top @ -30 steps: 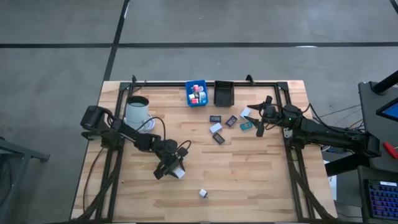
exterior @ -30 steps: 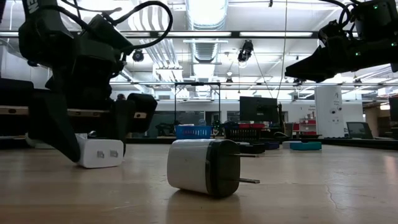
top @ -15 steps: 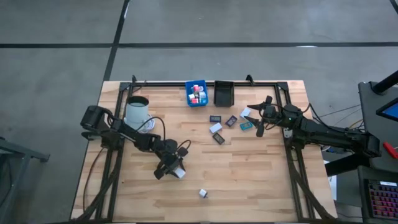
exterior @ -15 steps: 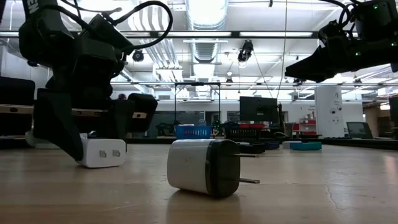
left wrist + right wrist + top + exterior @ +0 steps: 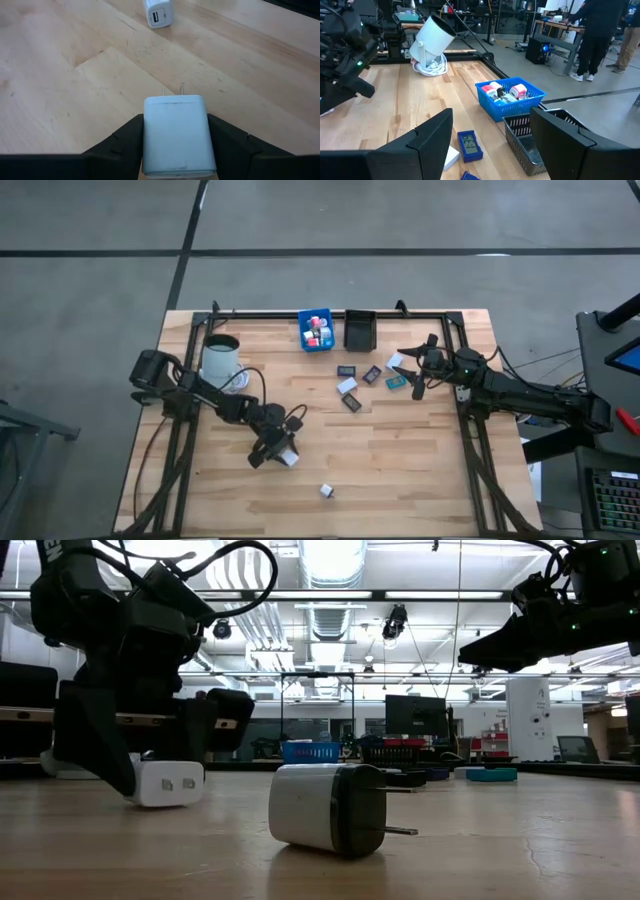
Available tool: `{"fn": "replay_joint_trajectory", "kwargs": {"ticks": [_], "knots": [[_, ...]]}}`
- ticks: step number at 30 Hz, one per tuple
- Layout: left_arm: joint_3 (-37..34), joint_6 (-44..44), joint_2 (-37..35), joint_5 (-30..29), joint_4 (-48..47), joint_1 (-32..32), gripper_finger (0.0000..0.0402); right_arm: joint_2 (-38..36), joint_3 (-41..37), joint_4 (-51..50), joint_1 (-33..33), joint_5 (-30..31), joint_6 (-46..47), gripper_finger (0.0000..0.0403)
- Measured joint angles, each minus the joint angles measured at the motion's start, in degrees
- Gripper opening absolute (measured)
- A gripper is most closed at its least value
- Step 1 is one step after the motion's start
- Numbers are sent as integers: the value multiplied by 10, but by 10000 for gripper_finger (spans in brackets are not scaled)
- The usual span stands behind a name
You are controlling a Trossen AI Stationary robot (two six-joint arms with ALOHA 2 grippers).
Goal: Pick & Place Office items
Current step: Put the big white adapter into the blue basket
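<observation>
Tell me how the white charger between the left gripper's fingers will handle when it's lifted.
The white charger looks like a rigid, boxy plastic block, so it probably won't flex. Its smooth flat sides sit between the left gripper fingers, so it could slip if squeezed lightly. It seems small and light, and its two prongs point away from the fingers, unlikely to snag.
</observation>
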Motion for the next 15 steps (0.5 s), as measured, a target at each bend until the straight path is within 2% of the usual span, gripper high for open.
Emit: {"fn": "replay_joint_trajectory", "kwargs": {"ticks": [9,15], "knots": [[10,-18,-5,0,3,8,191,0,0,0,0,0,0,256],[17,-37,-45,-14,2,13,191,0,0,0,0,0,0,256]]}}
